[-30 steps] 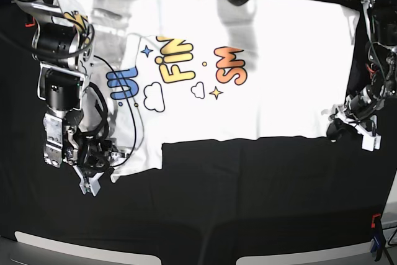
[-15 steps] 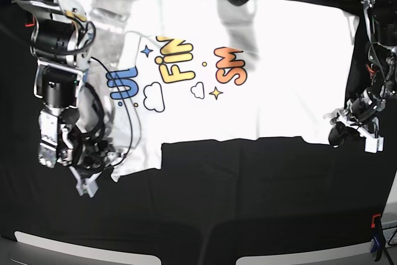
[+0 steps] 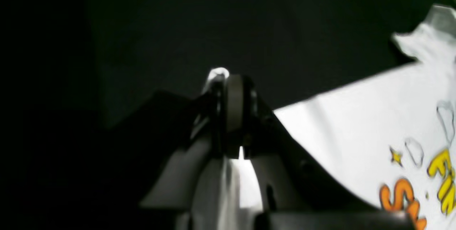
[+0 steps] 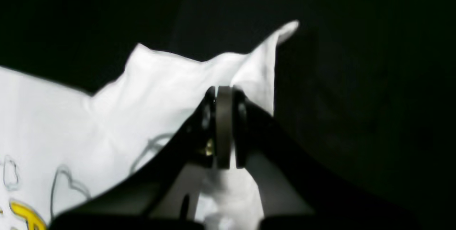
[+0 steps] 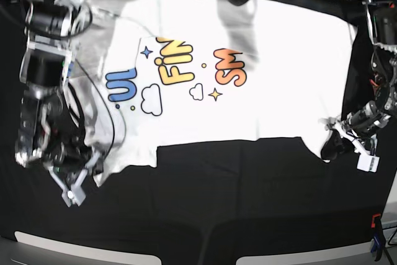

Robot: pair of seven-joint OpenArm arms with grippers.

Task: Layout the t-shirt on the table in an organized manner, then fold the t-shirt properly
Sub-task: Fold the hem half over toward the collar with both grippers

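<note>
The t-shirt (image 5: 248, 91) lies print-up across the table's (image 5: 236, 215) 12 o'clock half. Right gripper (image 5: 87, 175), at 8 o'clock, is clamped on a shirt corner; left gripper (image 5: 338, 138), at 4 o'clock, pinches the opposite corner, both arms low.

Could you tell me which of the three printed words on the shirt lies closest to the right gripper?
The blue word: it sits at the print's end nearest the right gripper; the yellow and orange words lie farther off.
</note>
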